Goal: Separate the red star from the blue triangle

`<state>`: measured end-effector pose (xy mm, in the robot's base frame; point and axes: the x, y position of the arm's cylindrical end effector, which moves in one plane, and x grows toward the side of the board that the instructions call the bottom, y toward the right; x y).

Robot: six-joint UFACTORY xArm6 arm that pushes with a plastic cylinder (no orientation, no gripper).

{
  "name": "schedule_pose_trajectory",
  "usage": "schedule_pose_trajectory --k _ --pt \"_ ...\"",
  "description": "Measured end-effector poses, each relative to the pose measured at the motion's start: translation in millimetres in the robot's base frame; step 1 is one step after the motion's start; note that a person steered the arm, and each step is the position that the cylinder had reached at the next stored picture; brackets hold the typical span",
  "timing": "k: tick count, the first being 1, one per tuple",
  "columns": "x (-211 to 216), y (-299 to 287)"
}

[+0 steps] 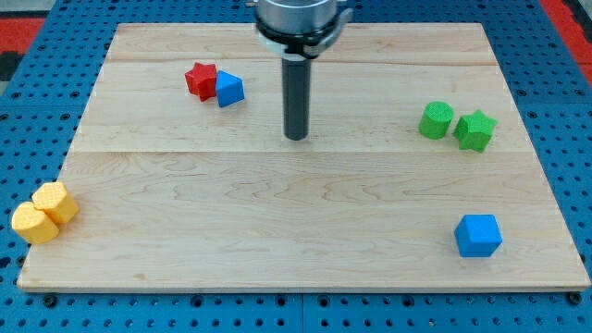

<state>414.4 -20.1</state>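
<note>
The red star lies on the wooden board at the view's upper left. The blue triangle touches its right side. My tip is the lower end of the dark rod, near the board's middle. It stands to the right of the blue triangle and a little below it, apart from both blocks.
A green cylinder and a green star sit together at the right. A blue cube lies at the lower right. Two yellow blocks touch at the lower left edge.
</note>
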Motion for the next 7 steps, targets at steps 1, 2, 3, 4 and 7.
schedule_pose_trajectory --k 1,2,3,4,7 --pt "1 -40" --pt "1 -39" --pt "1 -27" --pt "1 -25" --pt "-51 -81"
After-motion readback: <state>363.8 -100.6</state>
